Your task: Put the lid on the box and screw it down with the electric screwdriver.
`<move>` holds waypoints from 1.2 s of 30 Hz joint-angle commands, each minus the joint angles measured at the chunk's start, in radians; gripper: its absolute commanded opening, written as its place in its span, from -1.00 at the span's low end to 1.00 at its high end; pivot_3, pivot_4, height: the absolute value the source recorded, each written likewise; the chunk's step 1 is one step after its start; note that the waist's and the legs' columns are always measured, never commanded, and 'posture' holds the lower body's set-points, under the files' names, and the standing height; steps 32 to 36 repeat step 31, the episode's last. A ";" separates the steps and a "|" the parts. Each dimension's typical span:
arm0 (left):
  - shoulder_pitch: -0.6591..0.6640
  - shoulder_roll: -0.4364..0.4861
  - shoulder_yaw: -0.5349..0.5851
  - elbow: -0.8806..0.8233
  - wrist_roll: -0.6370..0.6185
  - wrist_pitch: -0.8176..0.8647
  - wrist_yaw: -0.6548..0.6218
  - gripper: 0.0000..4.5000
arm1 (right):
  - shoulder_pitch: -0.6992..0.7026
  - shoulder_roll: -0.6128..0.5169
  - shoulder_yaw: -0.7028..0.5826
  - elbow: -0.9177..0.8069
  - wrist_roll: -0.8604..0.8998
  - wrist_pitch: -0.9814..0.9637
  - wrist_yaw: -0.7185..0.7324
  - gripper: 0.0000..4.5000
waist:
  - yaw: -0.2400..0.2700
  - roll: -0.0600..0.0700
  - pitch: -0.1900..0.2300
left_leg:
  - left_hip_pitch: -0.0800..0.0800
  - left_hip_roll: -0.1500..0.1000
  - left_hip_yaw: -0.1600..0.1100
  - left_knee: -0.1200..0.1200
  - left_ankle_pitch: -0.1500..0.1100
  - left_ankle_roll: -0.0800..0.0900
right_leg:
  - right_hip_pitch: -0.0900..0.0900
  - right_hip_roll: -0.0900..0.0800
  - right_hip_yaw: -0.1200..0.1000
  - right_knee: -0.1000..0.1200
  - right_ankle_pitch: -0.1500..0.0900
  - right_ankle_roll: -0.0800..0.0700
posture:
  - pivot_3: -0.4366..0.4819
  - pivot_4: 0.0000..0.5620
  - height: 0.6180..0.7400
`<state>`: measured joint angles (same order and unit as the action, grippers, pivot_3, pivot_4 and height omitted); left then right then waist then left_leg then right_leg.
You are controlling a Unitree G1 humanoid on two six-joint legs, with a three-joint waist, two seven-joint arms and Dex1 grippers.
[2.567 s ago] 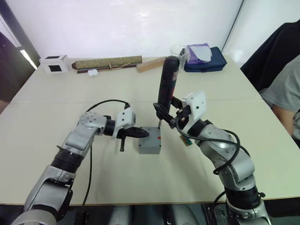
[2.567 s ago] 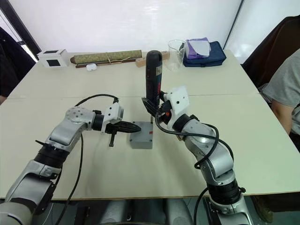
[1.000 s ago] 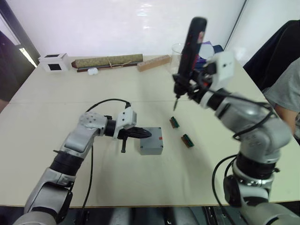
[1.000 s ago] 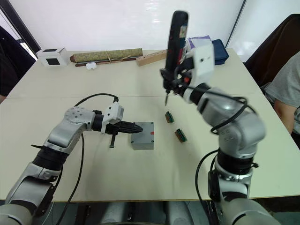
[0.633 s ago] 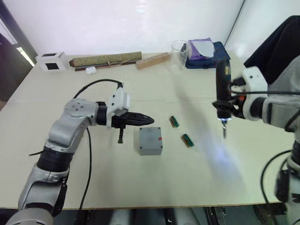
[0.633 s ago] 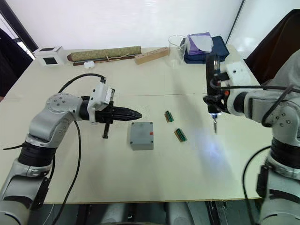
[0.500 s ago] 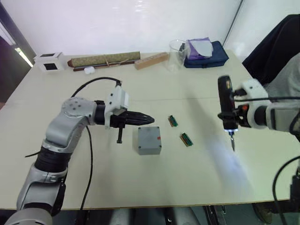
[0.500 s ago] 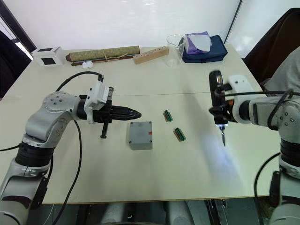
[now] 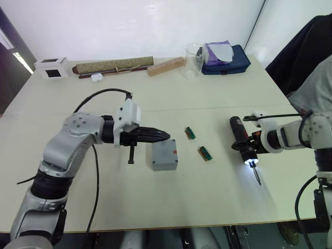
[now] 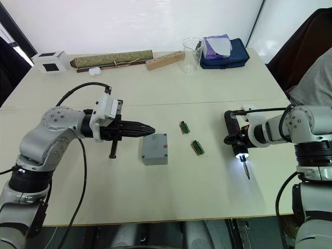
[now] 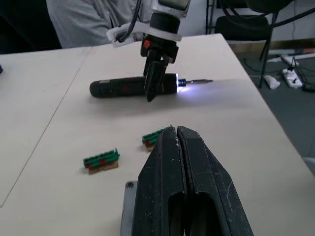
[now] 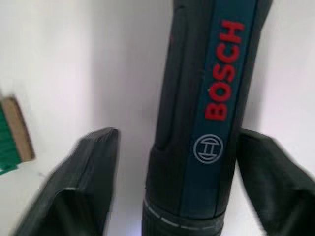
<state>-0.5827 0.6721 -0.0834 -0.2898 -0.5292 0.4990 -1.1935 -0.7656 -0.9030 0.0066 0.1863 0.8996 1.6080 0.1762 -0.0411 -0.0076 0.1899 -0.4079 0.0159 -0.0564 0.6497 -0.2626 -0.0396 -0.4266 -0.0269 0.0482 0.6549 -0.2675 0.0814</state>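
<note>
A pale beige table [image 9: 155, 202] carries the grey box [image 9: 164, 154], lid [image 9: 164, 149] on, at its centre, two small green connector blocks [image 9: 205, 153] beside it and the electric screwdriver [image 9: 242, 142] lying flat, its tip light glowing. Along the far edge sit a white cube [image 9: 49, 67], a brown roll [image 9: 113, 65], a wooden block [image 9: 165, 66], a clear beaker [image 9: 195, 60] and a navy pouch [image 9: 228, 56].

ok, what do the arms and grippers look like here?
Both arms are silver-grey metal with black joint rings and loose black cables looped outside. Each wrist carries a white block-shaped housing. The left gripper has two long tapered black fingers; the right gripper has the same black fingers, with a red-orange patch above them.
</note>
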 commanded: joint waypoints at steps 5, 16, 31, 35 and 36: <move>0.008 0.100 0.053 0.038 0.001 0.051 0.010 -1.00 | 0.054 -0.186 -0.017 -0.344 -0.013 -0.087 0.192 0.99 | 0.002 0.002 0.001 | 0.000 0.000 -0.001 -0.002 0.000 0.000 | -0.001 0.000 0.000 0.000 0.000 0.000 | -0.05 -0.47 0.93; 0.196 0.328 0.149 0.098 0.031 0.072 -0.054 0.57 | 0.456 -0.256 -0.500 -0.692 0.084 -0.371 0.600 1.00 | 0.010 -0.001 0.003 | 0.000 0.001 0.000 -0.001 0.000 0.000 | 0.000 0.000 -0.001 -0.001 0.000 0.000 | -0.05 -0.47 0.93; 0.296 0.513 0.335 0.144 -0.057 0.139 -0.183 0.99 | 0.815 -0.336 -0.777 -0.858 -0.033 -0.461 0.827 1.00 | 0.026 -0.001 0.003 | 0.001 0.001 0.001 -0.001 0.000 0.000 | 0.000 0.000 -0.001 -0.001 0.000 0.000 | -0.05 -0.47 0.93; 0.296 0.513 0.335 0.144 -0.057 0.139 -0.183 0.99 | 0.815 -0.336 -0.777 -0.858 -0.033 -0.461 0.827 1.00 | 0.026 -0.001 0.003 | 0.001 0.001 0.001 -0.001 0.000 0.000 | 0.000 0.000 -0.001 -0.001 0.000 0.000 | -0.05 -0.47 0.93; 0.296 0.513 0.335 0.144 -0.057 0.139 -0.183 0.99 | 0.815 -0.336 -0.777 -0.858 -0.033 -0.461 0.827 1.00 | 0.026 -0.001 0.003 | 0.001 0.001 0.001 -0.001 0.000 0.000 | 0.000 0.000 -0.001 -0.001 0.000 0.000 | -0.05 -0.47 0.93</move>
